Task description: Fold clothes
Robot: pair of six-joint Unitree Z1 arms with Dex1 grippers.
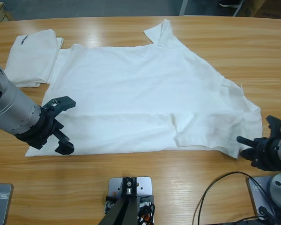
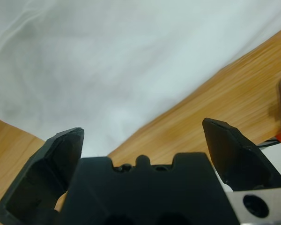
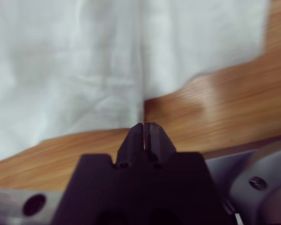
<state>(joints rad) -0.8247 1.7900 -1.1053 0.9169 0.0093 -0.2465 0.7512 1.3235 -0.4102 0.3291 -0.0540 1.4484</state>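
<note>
Table: high view alone shows folded shirt, probably.

Soft matt white cloth T-shirt (faintly creased) on a glossy wooden table — smooth, visibly grained.

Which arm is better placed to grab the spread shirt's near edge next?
Probably the left: the left gripper stands open over the spread shirt's near corner. The right gripper is shut on the cloth's near edge.
</note>
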